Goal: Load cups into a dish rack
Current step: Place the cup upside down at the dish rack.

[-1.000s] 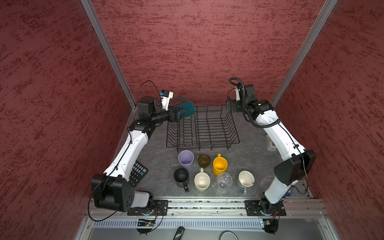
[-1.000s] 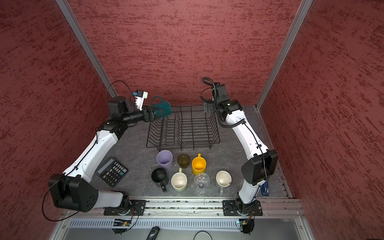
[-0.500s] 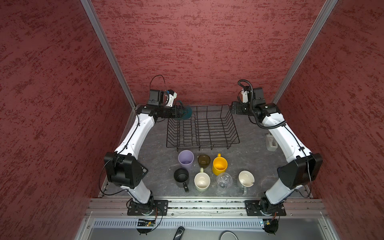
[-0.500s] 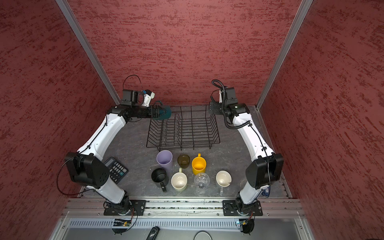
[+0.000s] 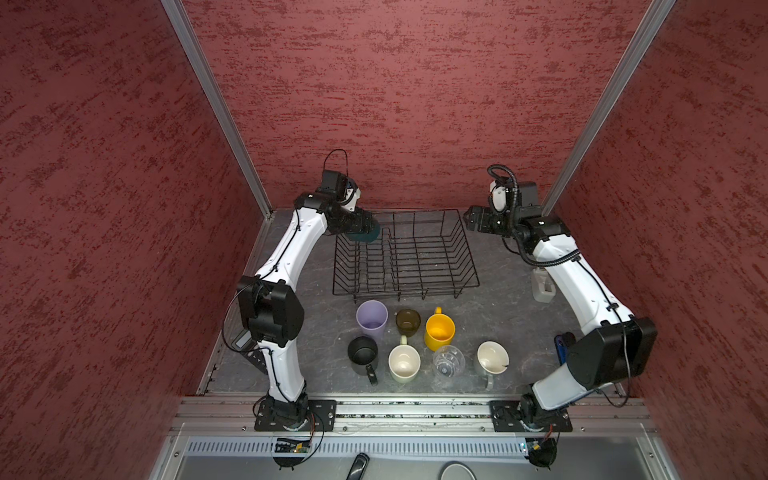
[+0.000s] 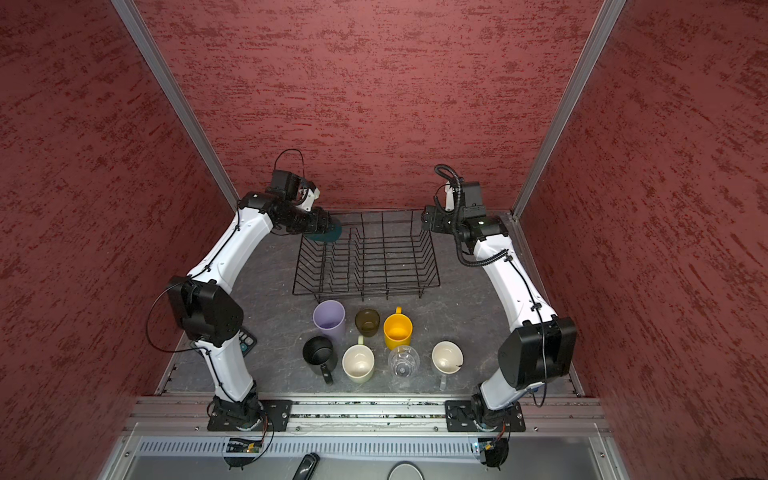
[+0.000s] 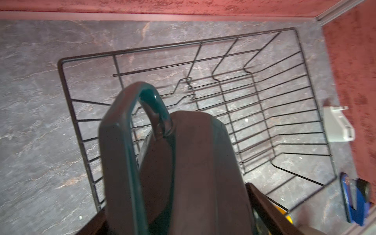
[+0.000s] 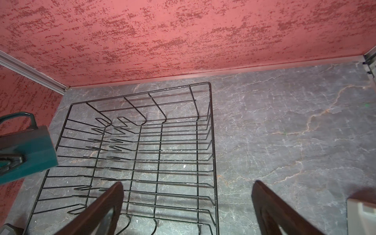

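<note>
The teal mug (image 5: 365, 237) lies tipped on its side, long axis near level and one end facing into the dish rack (image 5: 466, 266) at its far left corner, clamped in the left gripper (image 5: 365, 228), while the right gripper (image 8: 188, 183) gapes empty over the grey marbled table (image 5: 503, 299) between red walls (image 5: 415, 104)

White arm links (image 5: 293, 249), black joints (image 5: 270, 309), looped black cables (image 5: 514, 183)

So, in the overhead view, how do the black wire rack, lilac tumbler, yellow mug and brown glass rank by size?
1. black wire dish rack
2. lilac tumbler and yellow mug: too alike to rank
3. brown glass
</note>
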